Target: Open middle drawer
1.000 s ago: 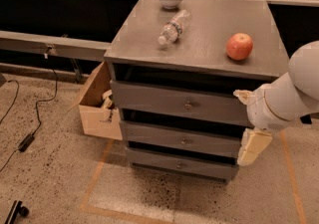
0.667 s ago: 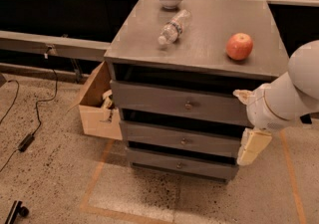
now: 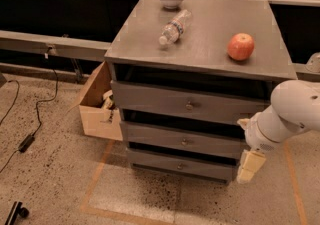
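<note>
Cream-tipped gripper (image 3: 250, 166) dropped lower, beside right end of wide grey wooden middle drawer (image 3: 150, 135) — gripper open. Approach step; next, reach its small round metal knob (image 3: 185, 142).

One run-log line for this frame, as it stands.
gripper: by cabinet right edge, off knob | middle drawer: shut | task: not yet done

the arm (image 3: 296, 109) is a thick, smooth white tube with rounded ends, coming in from the 3 o'clock edge of the view. at its lower left end it steps down into a short, round white wrist (image 3: 264, 133) with a thin dark seam around it. the gripper (image 3: 247, 169) sits at about 4 o'clock, just under the wrist: pale cream, blocky and matte, duller than the white shell. a small cream tab (image 3: 243, 122) shows at the wrist's 10 o'clock side.
</note>
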You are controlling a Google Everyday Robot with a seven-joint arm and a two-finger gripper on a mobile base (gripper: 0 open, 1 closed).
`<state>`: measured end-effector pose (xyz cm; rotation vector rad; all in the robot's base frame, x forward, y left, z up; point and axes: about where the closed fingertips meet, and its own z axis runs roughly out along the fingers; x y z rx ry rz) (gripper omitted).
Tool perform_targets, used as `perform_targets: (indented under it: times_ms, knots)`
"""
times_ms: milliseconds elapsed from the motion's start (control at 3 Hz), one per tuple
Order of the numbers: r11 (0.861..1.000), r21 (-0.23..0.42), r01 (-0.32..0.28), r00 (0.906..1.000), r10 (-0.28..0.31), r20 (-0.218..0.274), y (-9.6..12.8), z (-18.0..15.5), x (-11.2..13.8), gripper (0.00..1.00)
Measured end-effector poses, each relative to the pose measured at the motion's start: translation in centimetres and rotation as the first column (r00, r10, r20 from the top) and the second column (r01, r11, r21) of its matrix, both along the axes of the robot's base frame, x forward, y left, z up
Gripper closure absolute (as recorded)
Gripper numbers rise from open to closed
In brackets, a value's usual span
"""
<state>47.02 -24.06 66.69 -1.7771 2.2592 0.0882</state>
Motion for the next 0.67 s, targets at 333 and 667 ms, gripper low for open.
perform_targets:
  times_ms: [333,667]
  knots:
    - [0.999,0.046,-0.002,0.9992,0.004,-0.039,-0.6,-5.6,0.7,0.0]
    - [0.992,0.094,-0.086,0.9961,0.087,-0.009,-0.3,-9.8,1.3,0.0]
